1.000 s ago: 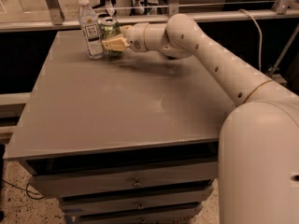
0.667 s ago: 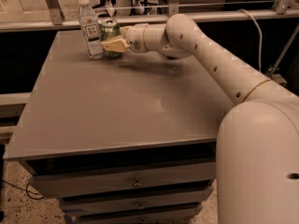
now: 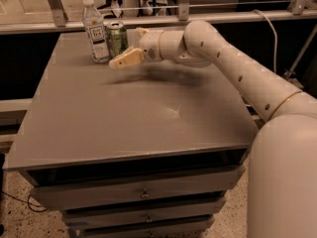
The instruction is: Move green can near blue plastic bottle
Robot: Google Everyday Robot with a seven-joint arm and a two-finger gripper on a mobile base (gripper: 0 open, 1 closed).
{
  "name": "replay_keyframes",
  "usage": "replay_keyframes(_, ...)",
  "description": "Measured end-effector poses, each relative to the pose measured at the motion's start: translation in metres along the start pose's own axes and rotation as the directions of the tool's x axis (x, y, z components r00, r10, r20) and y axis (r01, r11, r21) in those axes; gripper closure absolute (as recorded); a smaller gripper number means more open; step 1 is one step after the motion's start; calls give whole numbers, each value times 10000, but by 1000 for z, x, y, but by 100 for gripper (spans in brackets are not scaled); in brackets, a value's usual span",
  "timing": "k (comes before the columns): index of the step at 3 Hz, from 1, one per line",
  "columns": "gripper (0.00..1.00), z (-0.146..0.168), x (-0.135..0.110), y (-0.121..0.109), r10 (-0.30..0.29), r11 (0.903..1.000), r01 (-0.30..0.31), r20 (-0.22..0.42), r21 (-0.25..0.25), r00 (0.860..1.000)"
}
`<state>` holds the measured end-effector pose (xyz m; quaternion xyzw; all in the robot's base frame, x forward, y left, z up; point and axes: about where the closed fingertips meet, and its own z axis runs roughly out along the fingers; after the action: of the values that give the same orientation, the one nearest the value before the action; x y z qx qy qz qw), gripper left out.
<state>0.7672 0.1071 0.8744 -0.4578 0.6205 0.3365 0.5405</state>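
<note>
A grey desk [image 3: 148, 123] lies under the robot's white arm [image 3: 237, 68], stretched to the far left corner. There the bottle [image 3: 95, 31] stands upright with the green can [image 3: 117, 37] just beside it. The gripper [image 3: 129, 46] sits at the can's right, fingers [image 3: 126, 58] spread wide; contact cannot be told.

Cream-white arm [image 3: 233, 66], smooth and rounded — small dark holes dotted along it, possibly screws — thin gold bands at the joints; pale tan gripper [image 3: 128, 51] over the far left of the table [image 3: 124, 128].
</note>
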Motion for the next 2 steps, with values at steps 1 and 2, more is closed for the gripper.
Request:
replay_keyframes(1,0,-45,-4,12,-265,9995,265,19,195,9996)
replay_keyframes(2,0,-121,-21,12,-894,9930,893,-17,769,9960)
